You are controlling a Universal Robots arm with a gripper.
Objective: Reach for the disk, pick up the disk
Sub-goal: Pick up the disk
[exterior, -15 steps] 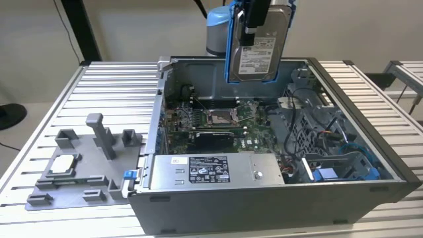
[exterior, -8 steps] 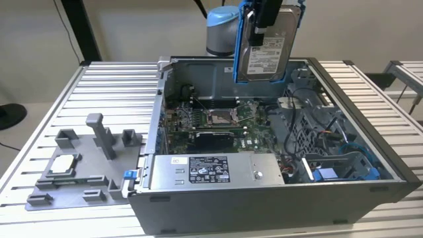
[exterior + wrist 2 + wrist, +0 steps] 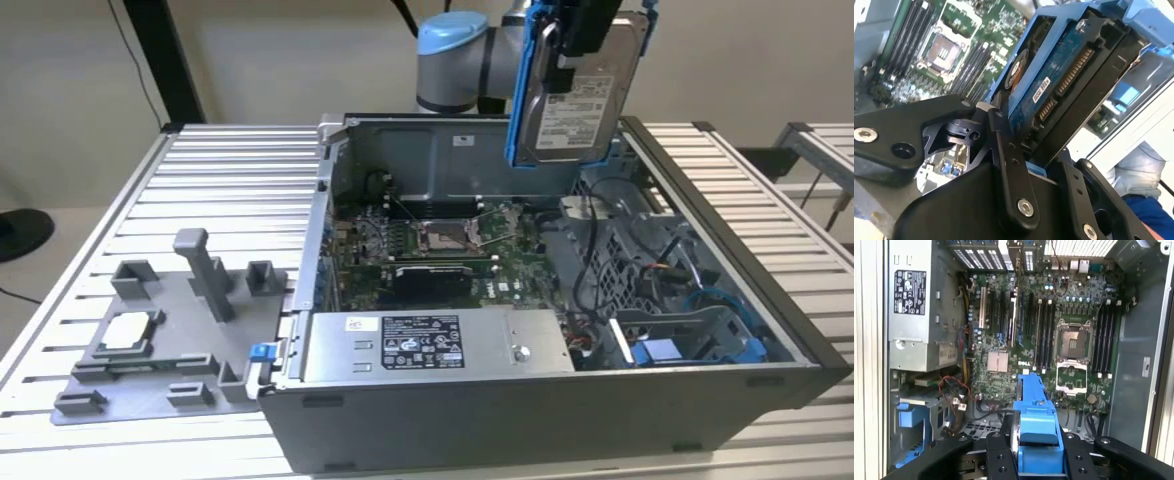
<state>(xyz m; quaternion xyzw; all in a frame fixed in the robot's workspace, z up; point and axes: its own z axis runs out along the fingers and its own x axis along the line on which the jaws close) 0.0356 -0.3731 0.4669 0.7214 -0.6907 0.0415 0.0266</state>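
The gripper [image 3: 585, 45] pinches the disk [image 3: 571, 110] by its blue bracket, holding it upright above the far wall of the open computer case [image 3: 534, 420]. The pick-up looks complete; any further move calls for a steady clamp.

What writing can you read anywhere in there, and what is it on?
Only the motherboard's logo is clear enough to quote.
White label on the lifted disk: print too small.
Small white sticker on the disk's underside: too small.
Big label on the power supply: too small.
Motherboard: a white "DELL" logo; other markings too small.
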